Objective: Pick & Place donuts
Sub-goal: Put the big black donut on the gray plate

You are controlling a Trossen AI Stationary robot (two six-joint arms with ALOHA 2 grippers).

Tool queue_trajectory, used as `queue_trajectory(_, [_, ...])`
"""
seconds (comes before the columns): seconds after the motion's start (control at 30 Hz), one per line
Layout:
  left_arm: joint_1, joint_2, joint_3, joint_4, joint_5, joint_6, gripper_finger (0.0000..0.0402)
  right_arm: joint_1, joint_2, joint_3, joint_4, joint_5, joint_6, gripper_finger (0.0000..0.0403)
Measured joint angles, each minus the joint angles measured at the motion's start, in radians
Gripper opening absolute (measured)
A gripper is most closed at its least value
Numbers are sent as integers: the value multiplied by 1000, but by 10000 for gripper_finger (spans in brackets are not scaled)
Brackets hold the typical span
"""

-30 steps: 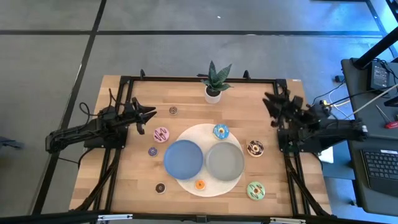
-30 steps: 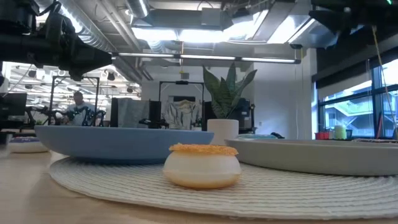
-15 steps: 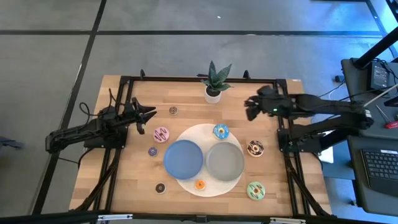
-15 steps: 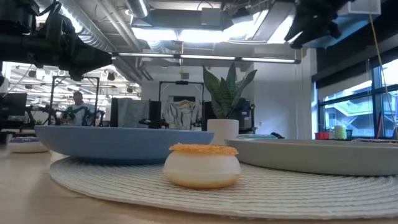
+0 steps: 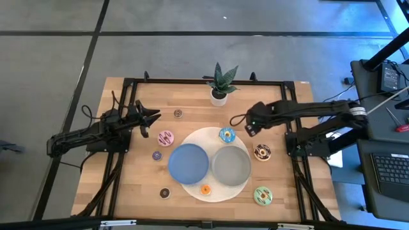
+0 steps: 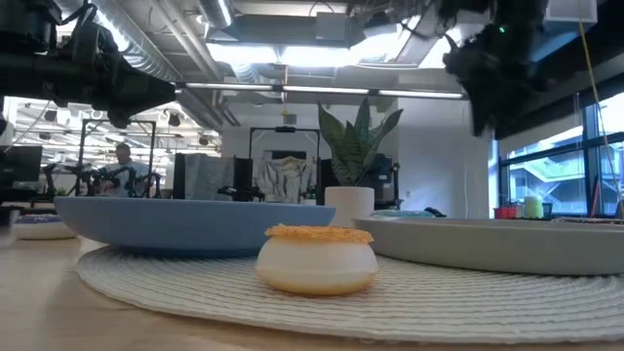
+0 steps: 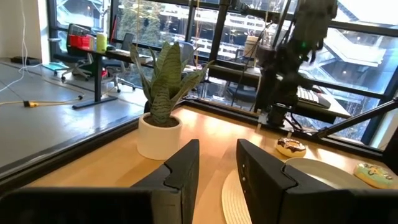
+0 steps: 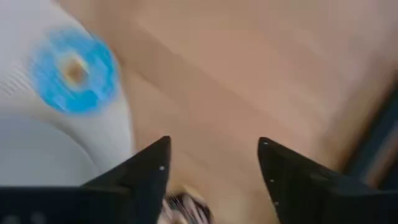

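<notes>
Right gripper [image 5: 250,121] hangs spread wide and empty above bare wood, just beside the blue-iced donut [image 5: 227,135].

That sprinkled ring lies on the rim of the round, woven white mat [image 5: 198,139], touching neither the glossy blue plate [image 5: 188,162] nor the matte grey plate [image 5: 231,166]. The brown-iced donut [image 5: 262,152] sits on open planks near the table's right edge. The left gripper [image 5: 151,119] waits at the left side, fingers slightly parted, holding nothing, near the pink donut [image 5: 165,137].
</notes>
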Motion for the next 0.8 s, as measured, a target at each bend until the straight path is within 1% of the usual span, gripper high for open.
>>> queue_trajectory(0.07, [0,0,0,1,-11,0,104,0,32,0,-55,-42,32,275])
queue_trajectory(0.13, [0,0,0,3,-22,0,106,1,59,0,-84,-50,86,297])
queue_trajectory(0.2, [0,0,0,3,-22,0,109,4,83,0,-90,-61,105,312])
queue_trajectory(0.27, [0,0,0,3,-22,0,109,13,107,0,-88,-109,117,321])
queue_trajectory(0.4, [0,0,0,4,-22,0,107,33,147,-31,-80,-197,128,324])
queue_trajectory(0.5, [0,0,0,4,-22,0,108,45,154,-104,-48,-266,109,324])
queue_trajectory(0.67, [0,0,0,4,-22,0,109,91,128,-220,45,-396,157,324])
queue_trajectory(0.73, [0,0,0,4,-22,1,107,112,117,-258,96,-403,192,324])
queue_trajectory(0.8, [0,0,0,4,-24,1,106,128,112,-296,134,-380,241,324])
